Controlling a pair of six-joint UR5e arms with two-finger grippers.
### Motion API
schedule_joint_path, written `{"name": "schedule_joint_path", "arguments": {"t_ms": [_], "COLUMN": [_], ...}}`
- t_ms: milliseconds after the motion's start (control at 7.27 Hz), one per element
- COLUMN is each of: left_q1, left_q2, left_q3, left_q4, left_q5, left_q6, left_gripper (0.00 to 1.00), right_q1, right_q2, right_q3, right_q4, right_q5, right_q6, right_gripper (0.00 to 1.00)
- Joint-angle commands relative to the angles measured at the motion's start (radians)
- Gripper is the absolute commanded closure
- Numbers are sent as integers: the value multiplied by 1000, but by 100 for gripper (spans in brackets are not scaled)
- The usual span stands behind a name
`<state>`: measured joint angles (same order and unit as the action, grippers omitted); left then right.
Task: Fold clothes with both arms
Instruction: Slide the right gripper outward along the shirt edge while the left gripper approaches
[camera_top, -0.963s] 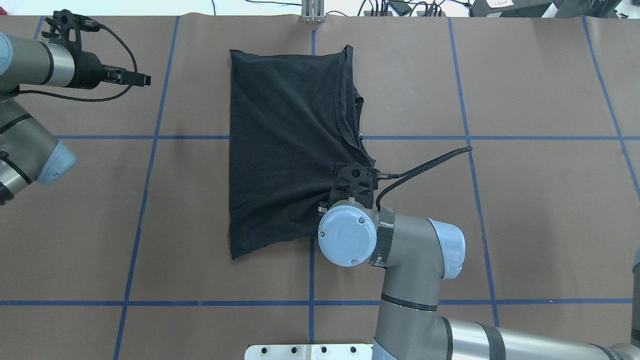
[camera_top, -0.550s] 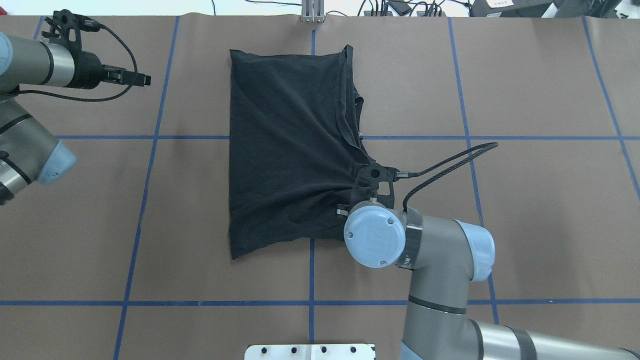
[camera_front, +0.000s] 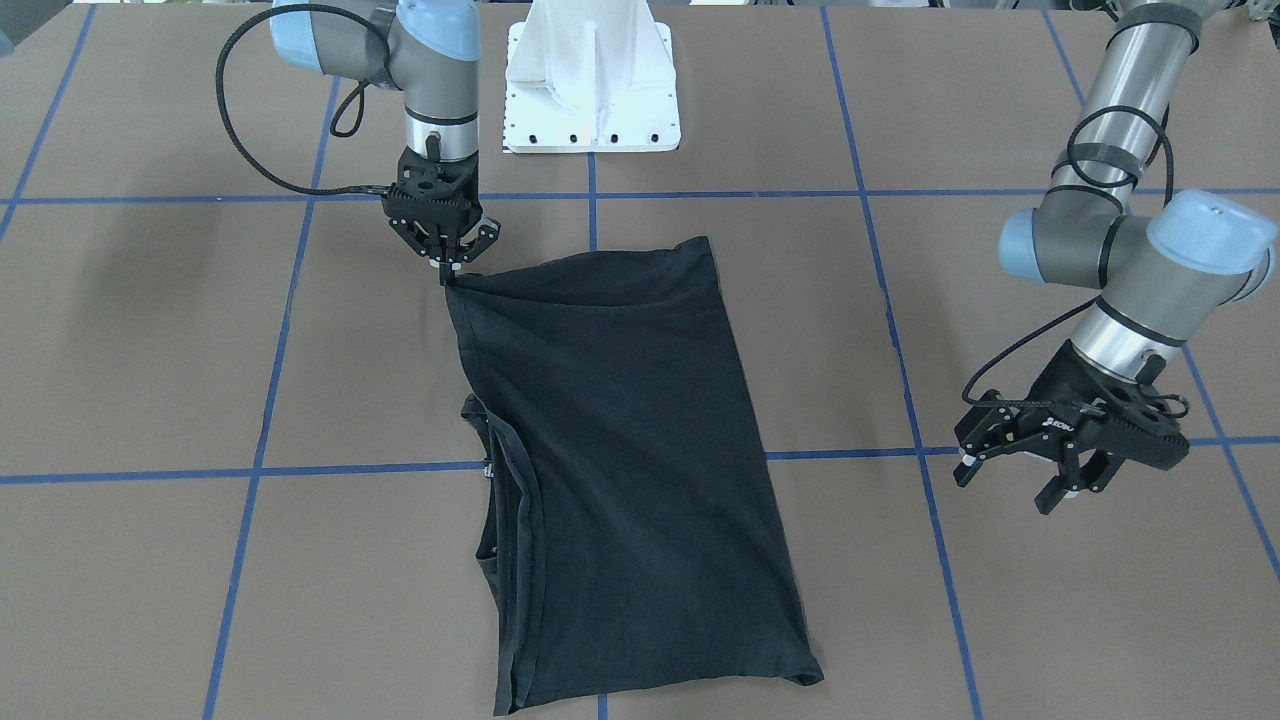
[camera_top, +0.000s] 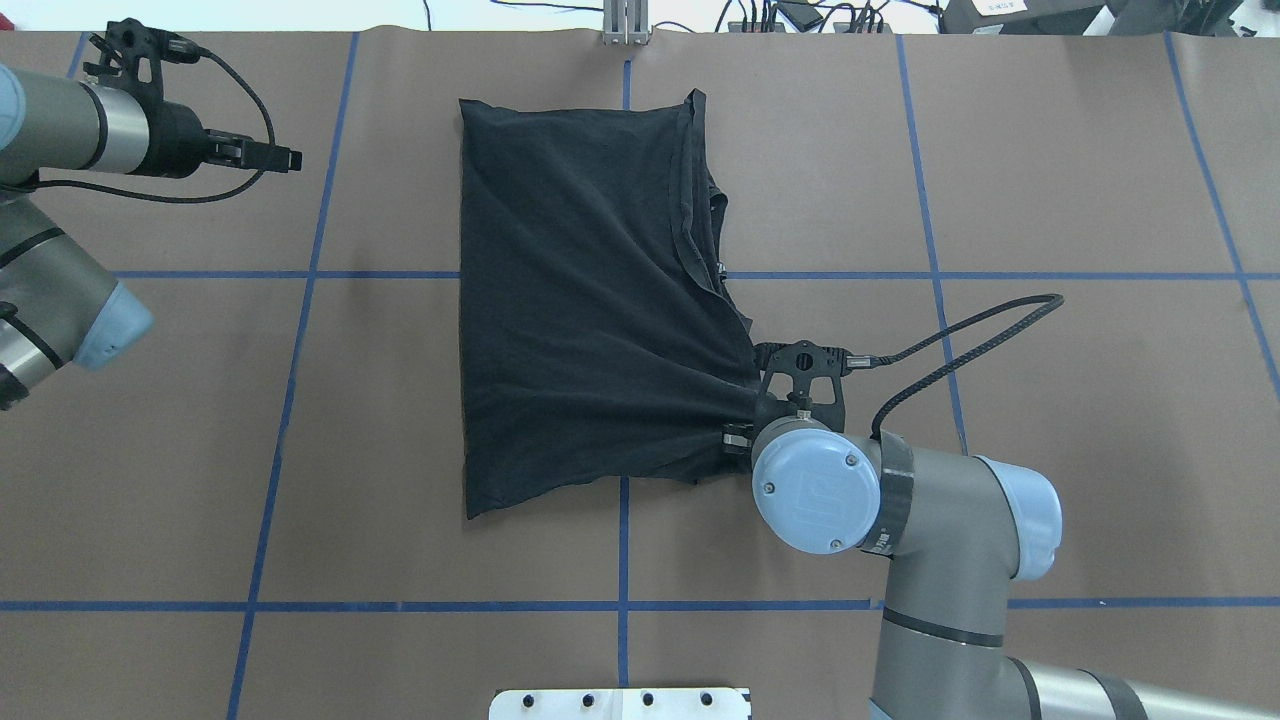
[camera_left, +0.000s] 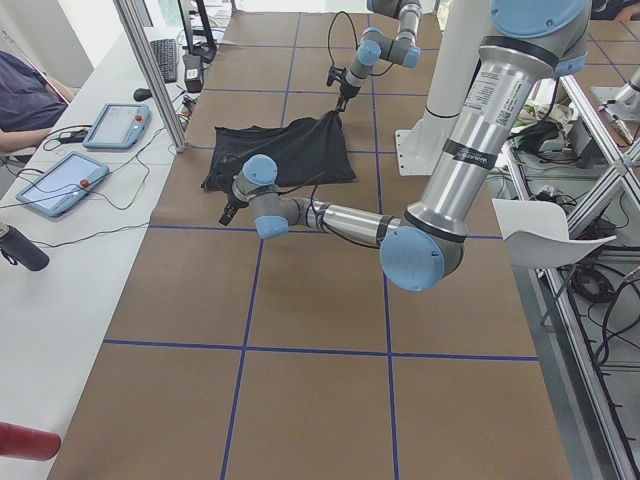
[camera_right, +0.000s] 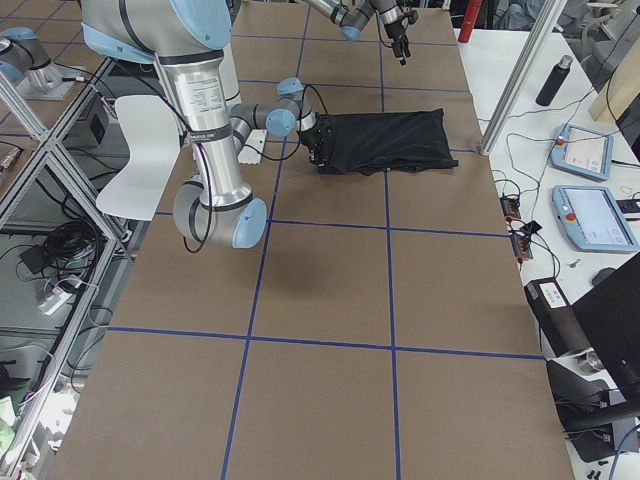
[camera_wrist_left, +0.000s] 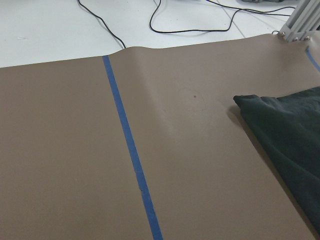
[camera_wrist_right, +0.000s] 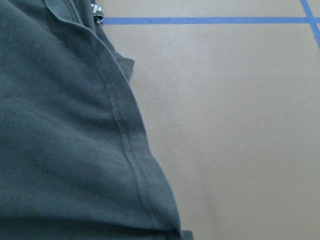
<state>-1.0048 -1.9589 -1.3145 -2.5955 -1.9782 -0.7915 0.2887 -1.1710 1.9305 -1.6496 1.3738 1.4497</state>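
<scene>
Lower centre in the front-facing view, a folded black cotton T-shirt (camera_front: 620, 440) lies on the brown, blue-taped desk (camera_front: 150, 350). At right, the left arm's black gripper (camera_front: 1010, 485) hovers spread. Upper left, the right arm's black gripper (camera_front: 447, 262) pinches the shirt's corner.

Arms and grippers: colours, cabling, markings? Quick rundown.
The left arm and right arm: grey-silver tubes, rounded light-blue joint caps, one embossed with a logo. The left gripper and right gripper: black, two fingers each. Black cable loops off each wrist.
</scene>
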Motion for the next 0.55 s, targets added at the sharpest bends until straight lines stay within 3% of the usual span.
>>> {"name": "schedule_joint_path", "arguments": {"t_ms": [0, 413], "left_q1": [0, 44], "left_q2": [0, 6], "left_q3": [-20, -139], "left_q4": [3, 52], "left_q5": [-8, -8], "left_q6": [-3, -147], "left_gripper": [0, 0], "right_q1": [26, 90], "right_q2": [31, 54], "right_q3": [7, 47], "right_q4": [1, 1], "right_q5": [5, 66], "right_q6": [-50, -97], "right_gripper": [0, 0]}}
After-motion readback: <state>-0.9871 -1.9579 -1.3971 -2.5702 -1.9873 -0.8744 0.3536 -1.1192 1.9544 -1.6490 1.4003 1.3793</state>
